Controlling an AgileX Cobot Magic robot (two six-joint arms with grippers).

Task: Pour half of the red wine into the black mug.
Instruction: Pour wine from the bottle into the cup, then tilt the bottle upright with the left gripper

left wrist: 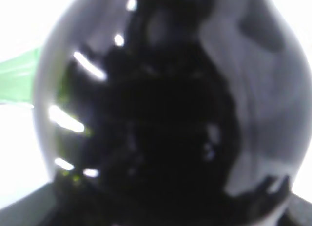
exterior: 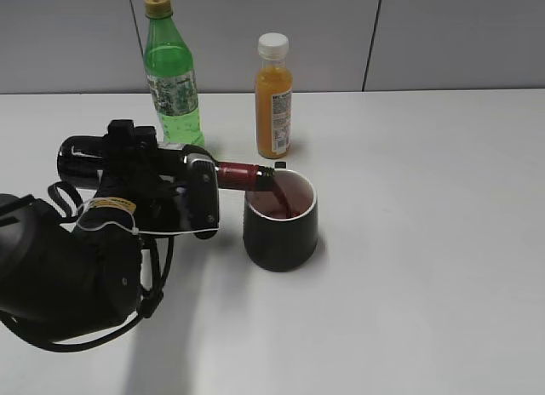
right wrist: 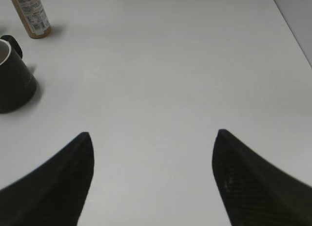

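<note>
While the left claw point(exterior: 170, 186) is clamping the red wine point(exterior: 243, 174) bottle around its body, the bottle is lying almost horizontal, neck pointing to 3 o'clock, mouth sitting over the rim of the black mug point(exterior: 281, 229). Dark red liquid is running into the mug, which is already holding a visible pool. The mug is standing on the bench point(exterior: 426, 242) near centre, with the orange juice bottle point(exterior: 274, 97) just behind it at 12 o'clock and the green soda bottle point(exterior: 172, 76) at 11 o'clock.

Left wrist view is showing mostly glossy dark glass point(left wrist: 161, 114), so the grip is looking tight and close.

Handling judgement: glass is rigid, smooth, likely slippery and breakable; weight is shifting as it is emptying. The mid-body hold is looking sensible, since the narrow foil neck would be giving poor leverage. Level inside the dark bottle is hard to read, so half is needing a guess.

The right claw point(right wrist: 153, 153) is hanging released over bare bench, well apart at 3 o'clock.
</note>
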